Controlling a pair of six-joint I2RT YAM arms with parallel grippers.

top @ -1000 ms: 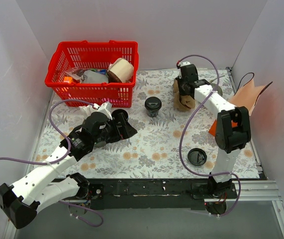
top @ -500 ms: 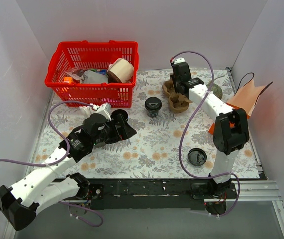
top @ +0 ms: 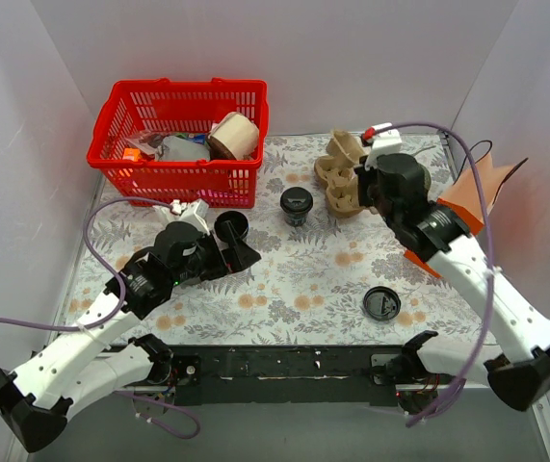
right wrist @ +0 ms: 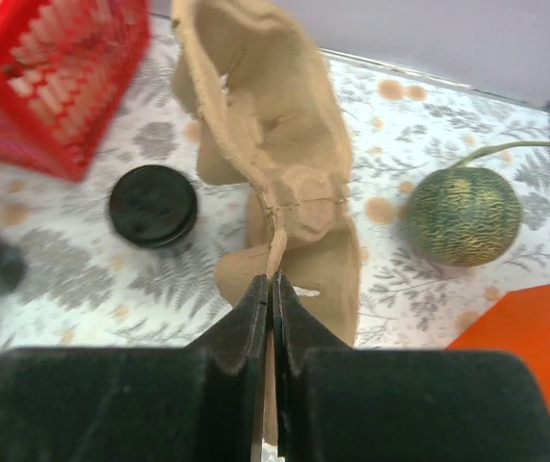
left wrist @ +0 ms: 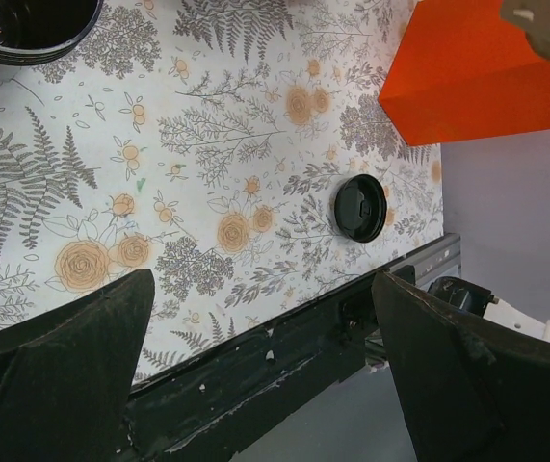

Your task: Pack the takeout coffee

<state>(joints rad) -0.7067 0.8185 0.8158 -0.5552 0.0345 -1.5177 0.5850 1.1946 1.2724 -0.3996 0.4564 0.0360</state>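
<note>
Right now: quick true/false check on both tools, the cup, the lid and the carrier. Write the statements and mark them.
1. The right tool is shut on the cardboard cup carrier. True.
2. The left tool grips the flat black lid. False: it is open and empty, and the lid lies on the floral mat near the front edge.
3. The black cup sits inside the red basket. False: it stands on the mat, outside the basket and to its right.
4. A green ball lies on the mat to the right of the carrier. True.
</note>
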